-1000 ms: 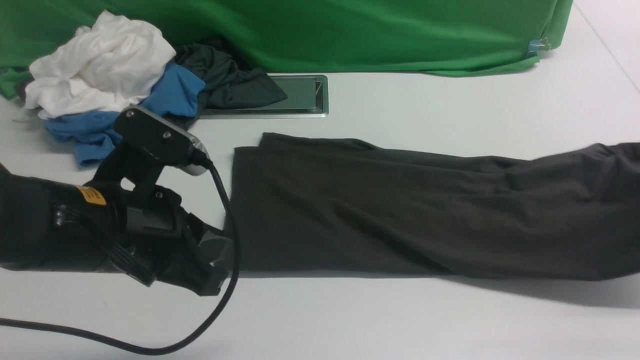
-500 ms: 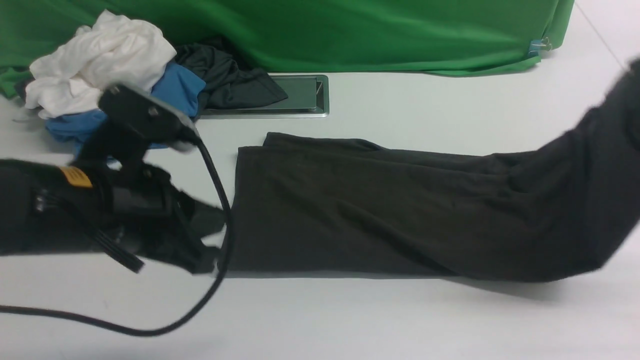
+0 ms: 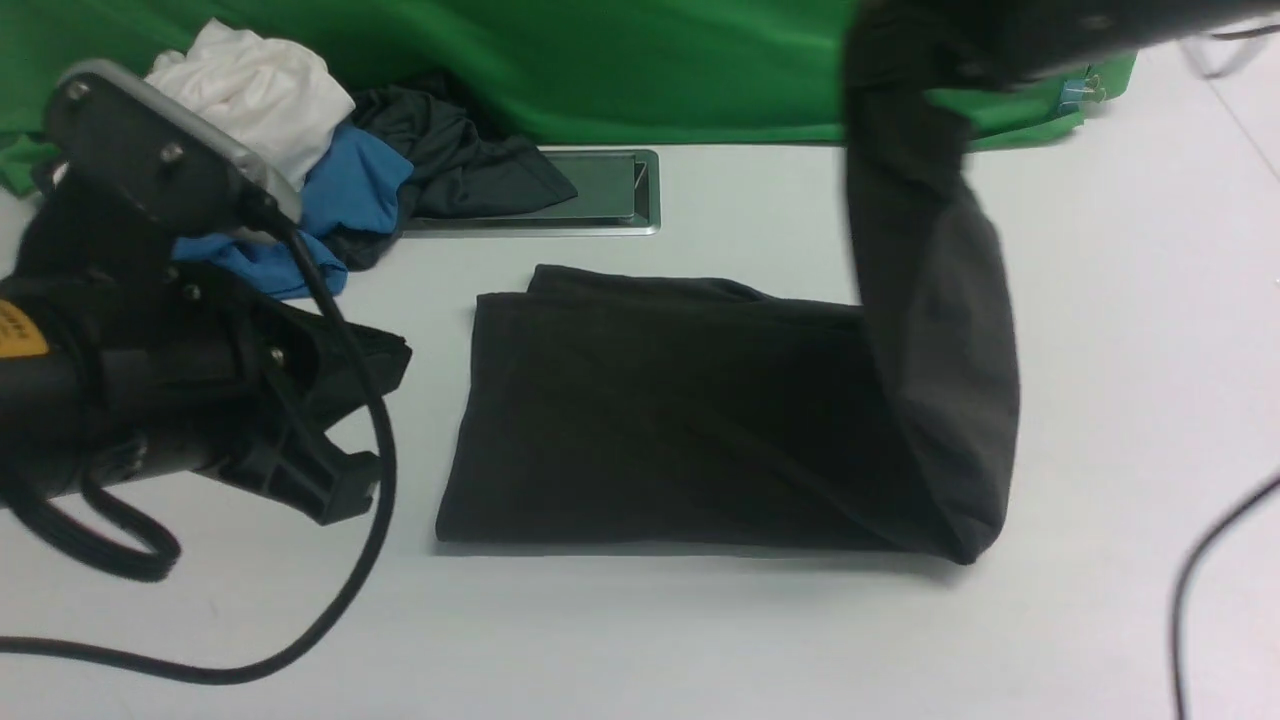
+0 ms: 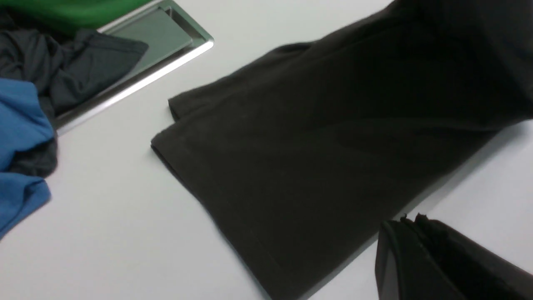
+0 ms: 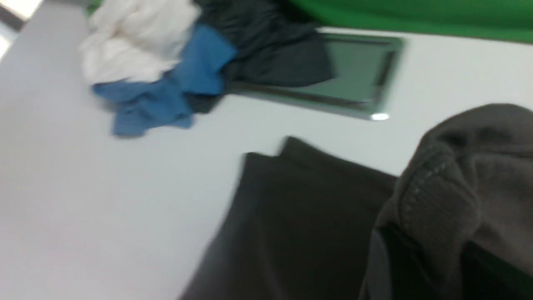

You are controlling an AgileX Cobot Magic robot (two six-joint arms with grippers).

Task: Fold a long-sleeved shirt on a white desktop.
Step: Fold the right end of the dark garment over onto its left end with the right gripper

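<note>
The long-sleeved shirt lies as a dark charcoal band on the white desktop; no logo shows. Its right end is lifted and hangs in a loop from my right gripper, which is blurred at the top of the front view. In the right wrist view the right gripper is shut on a bunched ribbed hem of the shirt. My left gripper hovers left of the shirt's left edge, apart from it. In the left wrist view the left gripper is shut and holds nothing, beside the shirt.
A pile of white, blue and dark grey garments sits at the back left, partly over the metal-framed hatch. A green backdrop closes the back. Black cables trail at the front left and far right.
My right gripper has raised the shirt's right end off the desktop and carried it up and leftward. My left arm has risen, away from the shirt's left edge.
</note>
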